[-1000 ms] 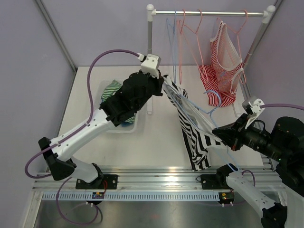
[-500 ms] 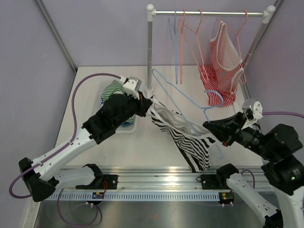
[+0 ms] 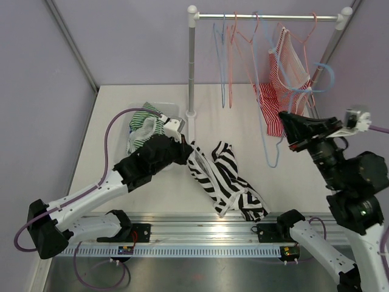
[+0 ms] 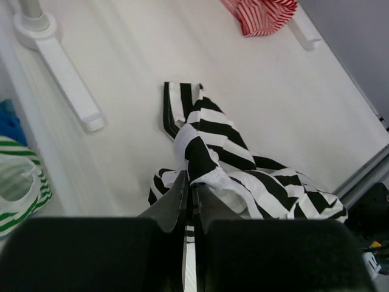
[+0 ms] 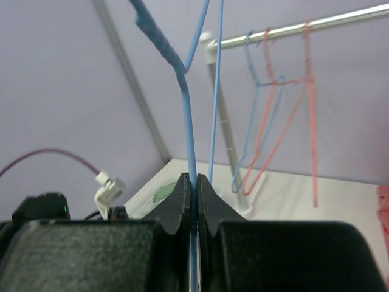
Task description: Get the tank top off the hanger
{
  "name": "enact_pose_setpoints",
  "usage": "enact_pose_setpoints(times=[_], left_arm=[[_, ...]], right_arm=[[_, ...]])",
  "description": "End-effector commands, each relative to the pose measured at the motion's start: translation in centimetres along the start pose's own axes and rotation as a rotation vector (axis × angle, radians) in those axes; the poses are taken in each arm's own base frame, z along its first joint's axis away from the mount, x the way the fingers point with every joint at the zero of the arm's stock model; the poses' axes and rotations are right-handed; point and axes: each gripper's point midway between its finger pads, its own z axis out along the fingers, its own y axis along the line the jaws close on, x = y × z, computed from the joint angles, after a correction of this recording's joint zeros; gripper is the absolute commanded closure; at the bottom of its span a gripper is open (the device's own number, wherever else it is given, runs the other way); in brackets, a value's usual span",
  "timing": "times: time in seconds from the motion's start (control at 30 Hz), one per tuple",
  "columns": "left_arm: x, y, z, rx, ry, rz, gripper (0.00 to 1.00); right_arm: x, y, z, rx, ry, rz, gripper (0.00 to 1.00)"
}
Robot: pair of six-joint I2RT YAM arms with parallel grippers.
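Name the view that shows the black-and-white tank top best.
Top external: most of the tank top lies crumpled on the table, one end held up in the left pincer. Left wrist shows it close, partly hidden behind the left end effector; right wrist misses it.

Both arms start from black blocks, one (image 3: pixel 124 228) on the left and one (image 3: pixel 282 224) on the right, bolted on the silver rail (image 3: pixel 194 234). The left arm (image 3: pixel 85 198) is white near the rail and bulky black farther from it. A purple cable (image 3: pixel 110 149) loops along it to a small white box (image 3: pixel 175 125).

The right arm (image 3: pixel 316 246) is white just past the rail. Farther from the rail come fat round black joints (image 3: pixel 355 182) and a second white box (image 3: pixel 355 115).

The left pincer (image 4: pixel 188 182) and right pincer (image 5: pixel 193 177) each have two black wedge fingers. On the rail's near side sits a tiny board (image 3: pixel 126 249) with what may be red and orange wires.
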Motion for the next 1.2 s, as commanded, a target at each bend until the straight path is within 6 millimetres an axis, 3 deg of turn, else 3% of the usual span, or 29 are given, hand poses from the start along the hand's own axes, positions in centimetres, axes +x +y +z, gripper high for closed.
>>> enact_pose_setpoints(times=[0.0, 0.03, 0.07, 0.13, 0.17, 0.2, 0.27, 0.3, 0.37, 0.5, 0.53, 0.6, 0.63, 0.7, 0.73, 0.8, 0.83, 0.87, 0.9, 0.93, 0.97, 1.0, 1.07, 1.1, 1.17], left_arm=[[0.6, 2.2, 0.6, -0.12, 0.003, -0.017, 0.93], [0.7, 2.2, 0.6, -0.121, 0.008, -0.017, 0.9], [0.8, 2.1, 0.6, -0.121, 0.014, -0.019, 0.86], [0.1, 1.7, 0.2, -0.113, 0.012, -0.021, 0.69], [0.3, 1.9, 0.1, -0.12, 0.022, -0.018, 0.69], [-0.2, 1.7, -0.1, -0.119, 0.018, -0.016, 0.57], [-0.5, 1.7, -0.8, -0.122, 0.025, -0.003, 0.48], [-1.1, 1.5, -1.2, -0.119, 0.017, -0.003, 0.37], [-1.5, 1.8, -2.2, -0.131, 0.018, 0.006, 0.27], [-2.6, 1.6, -4.3, -0.126, 0.003, -0.004, 0.12], [-3.1, 1.4, -5.1, -0.116, 0.0, -0.006, 0.01], [-3.3, 1.0, -5.8, -0.101, 0.011, 0.001, 0.01], [-3.4, 0.9, -6.2, -0.096, 0.015, 0.007, 0.01], [-3.6, 0.6, -7.3, -0.083, 0.026, 0.02, 0.01], [-3.6, 0.5, -7.7, -0.077, 0.028, 0.031, 0.01], [-3.8, 0.4, -8.8, -0.066, 0.024, 0.038, 0.01], [-3.7, 0.5, -9.2, -0.063, 0.026, 0.049, 0.01], [-3.6, 0.7, -9.4, -0.064, 0.024, 0.05, 0.01], [-3.6, 0.8, -9.9, -0.061, 0.018, 0.052, 0.01], [-3.6, 0.9, -10.2, -0.064, 0.013, 0.058, 0.01], [-3.5, 1.2, -10.4, -0.074, 0.017, 0.061, 0.01], [-3.5, 1.3, -10.6, -0.076, 0.013, 0.063, 0.01], [-3.2, 1.5, -10.8, -0.077, 0.021, 0.072, 0.01], [-2.9, 1.6, -10.8, -0.076, 0.026, 0.078, 0.01], [-2.8, 1.7, -10.9, -0.076, 0.023, 0.086, 0.01]], right_arm=[[-2.4, -4.8, -2.4, 0.331, 0.054, -0.087, 1.0], [-3.2, -5.4, -2.7, 0.385, 0.067, -0.103, 1.0], [-1.4, -6.2, -2.9, 0.419, 0.156, -0.11, 1.0], [1.3, -7.5, -1.7, 0.464, 0.267, -0.121, 1.0], [1.5, -7.6, -1.5, 0.466, 0.274, -0.121, 1.0], [1.8, -8.1, -1.4, 0.489, 0.28, -0.128, 1.0], [2.7, -9.5, -1.2, 0.548, 0.314, -0.161, 1.0], [3.1, -9.9, -1.1, 0.565, 0.331, -0.171, 1.0], [3.8, -10.5, -0.6, 0.589, 0.355, -0.182, 1.0], [4.3, -11.7, 1.0, 0.625, 0.372, -0.22, 1.0], [3.6, -11.6, 1.4, 0.624, 0.367, -0.226, 1.0], [4.1, -12.6, 2.9, 0.644, 0.401, -0.238, 1.0], [3.1, -12.6, 3.6, 0.633, 0.387, -0.239, 1.0], [4.8, -13.2, 5.5, 0.575, 0.469, -0.2, 1.0], [3.1, -14.6, 5.7, 0.608, 0.44, -0.19, 1.0], [3.6, -15.8, 7.6, 0.581, 0.46, -0.166, 1.0], [2.3, -16.2, 8.2, 0.577, 0.436, -0.168, 1.0], [3.3, -17.3, 9.5, 0.577, 0.47, -0.159, 1.0], [3.6, -17.2, 10.3, 0.537, 0.488, -0.148, 1.0], [2.2, -17.0, 11.4, 0.519, 0.462, -0.152, 1.0], [3.9, -18.7, 12.3, 0.534, 0.515, -0.135, 1.0], [2.7, -18.4, 13.3, 0.508, 0.493, -0.142, 1.0], [4.4, -19.9, 14.6, 0.511, 0.541, -0.131, 1.0], [3.4, -19.9, 15.3, 0.51, 0.515, -0.142, 1.0], [4.0, -20.9, 16.4, 0.512, 0.523, -0.144, 1.0]])
